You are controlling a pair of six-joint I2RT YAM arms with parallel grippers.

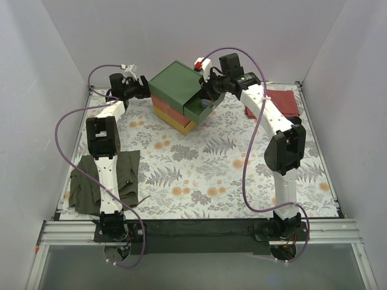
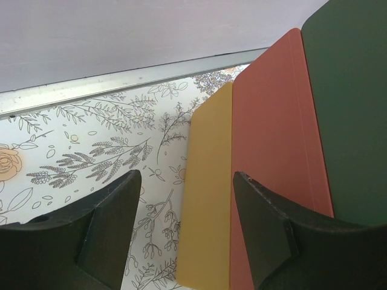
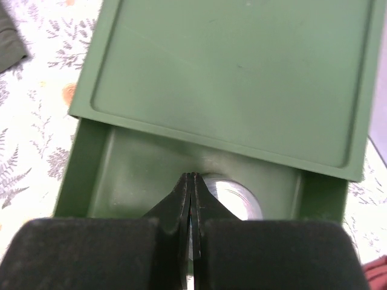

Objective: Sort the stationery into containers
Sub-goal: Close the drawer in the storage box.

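The containers stand as one stacked box (image 1: 176,84) at the back centre: green on top, red (image 1: 164,107) in the middle, yellow (image 1: 180,125) below. The green drawer (image 1: 199,109) is pulled out toward the right. My right gripper (image 1: 208,96) hangs in it. In the right wrist view it (image 3: 192,176) is shut on nothing, above the small round grey piece (image 3: 237,198), inside the green drawer (image 3: 91,175). My left gripper (image 1: 144,86) is open at the box's back left side. In its wrist view its jaws (image 2: 187,176) straddle the yellow drawer's side (image 2: 208,199). No pens or highlighters show.
An olive cloth (image 1: 84,181) lies at the front left beside the left arm. A red cloth (image 1: 284,103) lies at the back right. Purple cables (image 1: 60,130) loop off both arms. White walls close in the floral mat (image 1: 199,175) on three sides.
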